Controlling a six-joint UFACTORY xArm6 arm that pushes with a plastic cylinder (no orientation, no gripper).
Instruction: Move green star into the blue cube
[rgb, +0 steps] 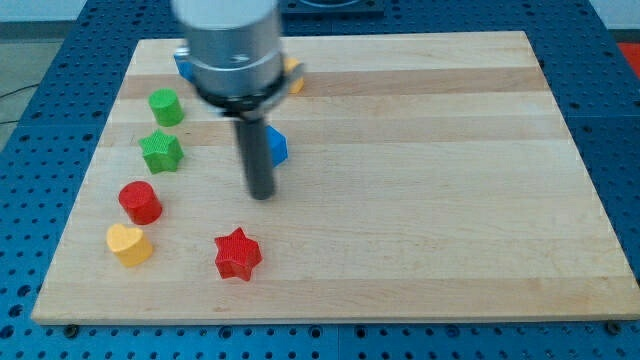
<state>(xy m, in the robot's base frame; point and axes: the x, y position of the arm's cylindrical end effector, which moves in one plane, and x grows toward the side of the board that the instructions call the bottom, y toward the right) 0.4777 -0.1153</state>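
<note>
Green star (161, 151) at nine o'clock on the bench (420, 200), well apart from my tip (261, 195). Blue cube (275, 145) just beside the rod, at one o'clock from the tip. No fingers fitted, only the rod.

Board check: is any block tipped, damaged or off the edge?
Nothing stands out. The green star, red star and yellow heart sit flat on the wooden board. My tip stands just below the blue cube, partly hiding it.

My tip (261, 194) is beside the blue cube (275, 146).
</note>
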